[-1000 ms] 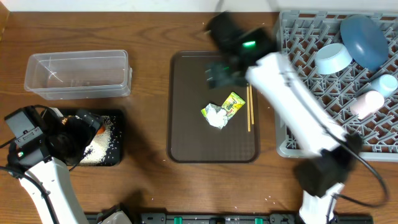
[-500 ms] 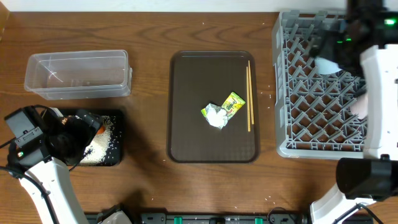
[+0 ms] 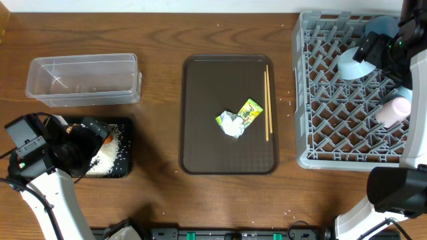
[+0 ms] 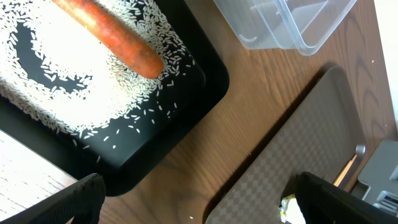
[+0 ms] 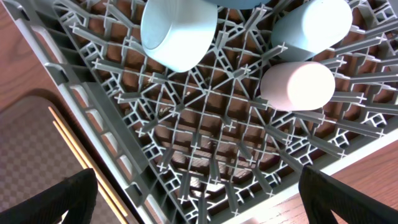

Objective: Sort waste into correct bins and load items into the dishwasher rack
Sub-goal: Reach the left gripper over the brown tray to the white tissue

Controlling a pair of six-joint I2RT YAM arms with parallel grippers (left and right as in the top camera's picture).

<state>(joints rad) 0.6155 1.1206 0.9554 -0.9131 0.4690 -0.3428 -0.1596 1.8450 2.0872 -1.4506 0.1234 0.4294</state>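
**Overhead:** chopsticks [image 3: 267,107] lie side by side, flat on the brown serving tray [image 3: 200,100], right of centre, just inside its right rim. Light, stiff, thin, prob. smooth, so likely to roll or scissor apart. Best pinched across both at mid-length. The rim alongside leaves little room for the outer finger. Crumpled paper [image 3: 231,125] & yellow-green wrapper [image 3: 251,111] touch each other at frame centre, near the sticks but not touching them. Both light & soft, wrapper prob. slippery; take the paper by its bulk. Rack [image 3: 333,133] fills the right side, w/ pale-blue bowl [image 3: 353,63] & whitish cup [image 3: 393,110] in it. Clear tub [image 3: 83,80] upper left, black tray [image 3: 127,170] lower left.

**Left wrist:** left gripper [image 4: 199,180] is spread wide w/ nothing held, over bare table betw. black tray and serving tray. Carrot [image 4: 112,40] sits upper left on the rice [image 4: 68,87]. Paper peeks in at the bottom edge, right of centre.

**Right wrist:** right gripper [image 5: 198,174] is also spread wide & empty, above the rack's edge. Bowl top centre, light-blue cup [image 5: 311,22] top right, whitish cup just below it. Chopsticks show lower left, past the rack wall. That wall stands betw. gripper & sticks, so the approach prob. needs a lift over it.
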